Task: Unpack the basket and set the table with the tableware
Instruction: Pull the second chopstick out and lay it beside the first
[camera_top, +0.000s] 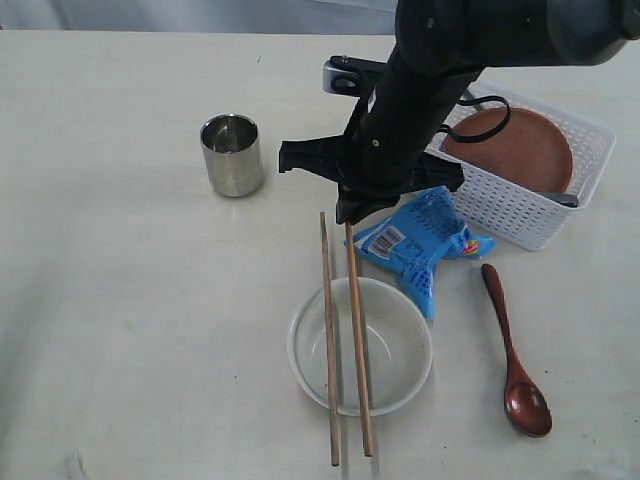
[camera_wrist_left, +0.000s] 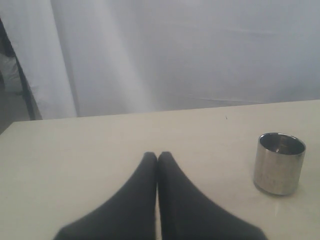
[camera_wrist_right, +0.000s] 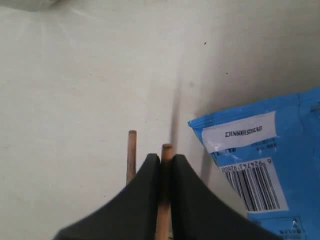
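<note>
Two wooden chopsticks lie across the off-white bowl (camera_top: 395, 345). My right gripper (camera_top: 348, 218) is shut on the far end of the right chopstick (camera_top: 358, 330); in its wrist view the gripper (camera_wrist_right: 166, 159) pinches that chopstick (camera_wrist_right: 166, 148). The left chopstick (camera_top: 329, 330) lies free beside it (camera_wrist_right: 131, 150). The steel cup (camera_top: 232, 154) stands upright on the table (camera_top: 120, 280). A dark wooden spoon (camera_top: 512, 352) lies right of the bowl. The brown plate (camera_top: 520, 148) sits in the white basket (camera_top: 520, 215). My left gripper (camera_wrist_left: 157, 156) is shut and empty, the cup (camera_wrist_left: 279, 163) off to its side.
A blue snack packet (camera_top: 425, 245) lies between the bowl and the basket, right beside my right gripper; the right wrist view has this packet (camera_wrist_right: 260, 150) next to the fingers. A metal handle (camera_top: 560, 198) pokes over the basket's rim. A grey curtain (camera_wrist_left: 175, 50) hangs behind the table.
</note>
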